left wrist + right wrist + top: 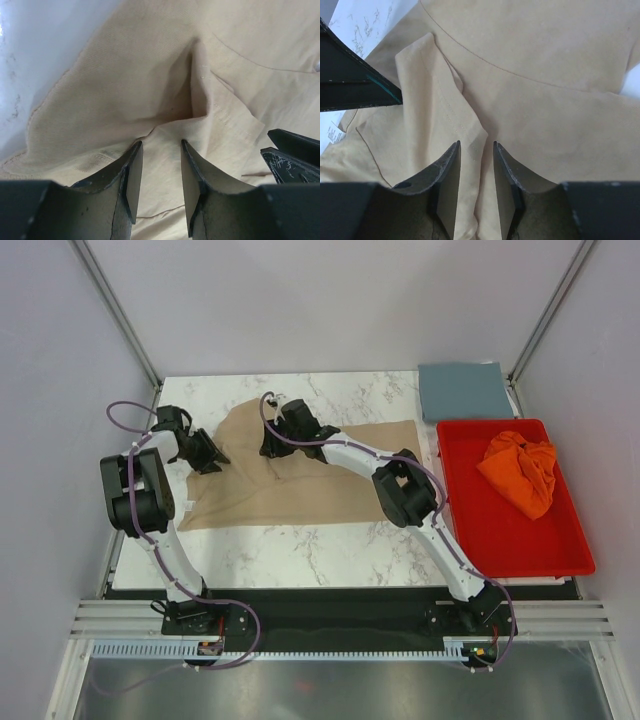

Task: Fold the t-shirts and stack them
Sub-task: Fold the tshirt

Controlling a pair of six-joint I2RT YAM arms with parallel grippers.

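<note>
While reaching both arms out over the marble worktop (300, 550), resting the left gripper (208, 455) and the right gripper (272, 445) near each other on the tan t-shirt (330, 490). Seeing that shirt lying spread across the middle of the worktop, smoother toward the right, rumpled toward the left under the two grippers.

Holding the left gripper (161, 142) at the shirt's left edge, with its fingers (131, 175) parted by a narrow gap only, with tan cloth in that gap and creases running toward the tips; failing to tell a real pinch from mere resting on the fabric.

Holding the right gripper (476, 143) further in, over a folded flap with a stitched hem, with its fingers (446, 185) likewise a narrow gap apart and the flap's corner running down between them; again failing to tell gripping from touching. Catching a small white label (335, 132) at the cloth's edge in the right wrist view.

Noting the slate blue-grey t-shirt (465, 390) lying folded flat at the far right corner, apart from the tan one and just beyond the red tray (510, 545). Finding the orange t-shirt (520, 472) sitting crumpled in a heap inside that tray, toward its far end.
</note>
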